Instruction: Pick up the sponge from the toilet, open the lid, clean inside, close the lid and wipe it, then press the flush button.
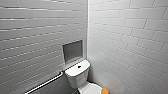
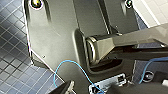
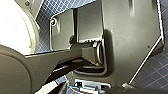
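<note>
The white toilet (image 1: 77,75) stands in the corner where the two tiled walls meet, low in the head view. The dark round flush button (image 1: 79,66) sits in the middle of the tank top. Below the tank, part of the shut lid (image 1: 89,89) shows at the picture's edge. The orange sponge (image 1: 105,90) rests at the lid's right side, cut off by that edge. Both my grippers are open, and neither holds the sponge.
A metal grab rail (image 1: 47,82) runs along the left wall beside the toilet. A square niche (image 1: 72,51) is set into that wall above the tank. White tiled walls close in on both sides. Dark blue small-tiled floor (image 2: 12,62) lies under the arms.
</note>
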